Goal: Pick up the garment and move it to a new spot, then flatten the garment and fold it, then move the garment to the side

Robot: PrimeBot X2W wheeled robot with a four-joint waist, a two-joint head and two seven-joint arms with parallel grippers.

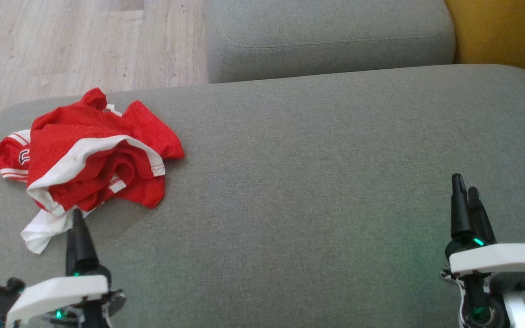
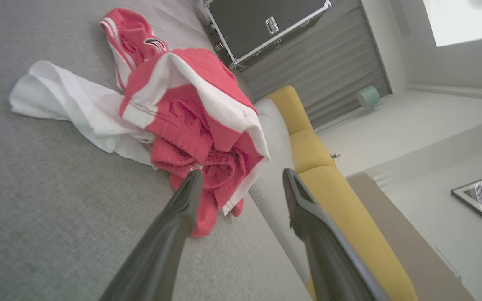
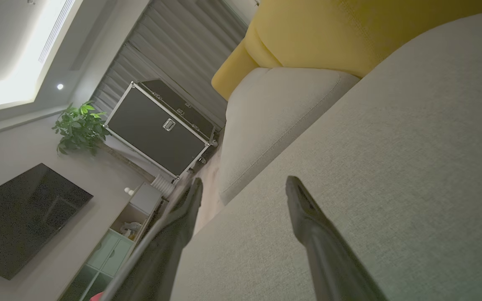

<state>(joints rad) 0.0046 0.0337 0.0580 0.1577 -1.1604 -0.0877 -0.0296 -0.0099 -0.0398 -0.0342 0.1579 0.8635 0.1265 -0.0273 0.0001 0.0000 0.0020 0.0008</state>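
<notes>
Head view: crumpled garment [image 1: 90, 150], shape unclear

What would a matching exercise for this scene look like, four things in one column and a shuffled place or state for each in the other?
Column one:
1. garment
2. left gripper
3. right gripper
4. yellow sofa

Column two:
A. open, over bare fabric at the right of the grey seat
B. crumpled, red and white, at the seat's left
C. open, pointing at the garment's near edge
D. beyond the seat's far right corner

Pairs: 1-B, 2-C, 3-A, 4-D
</notes>
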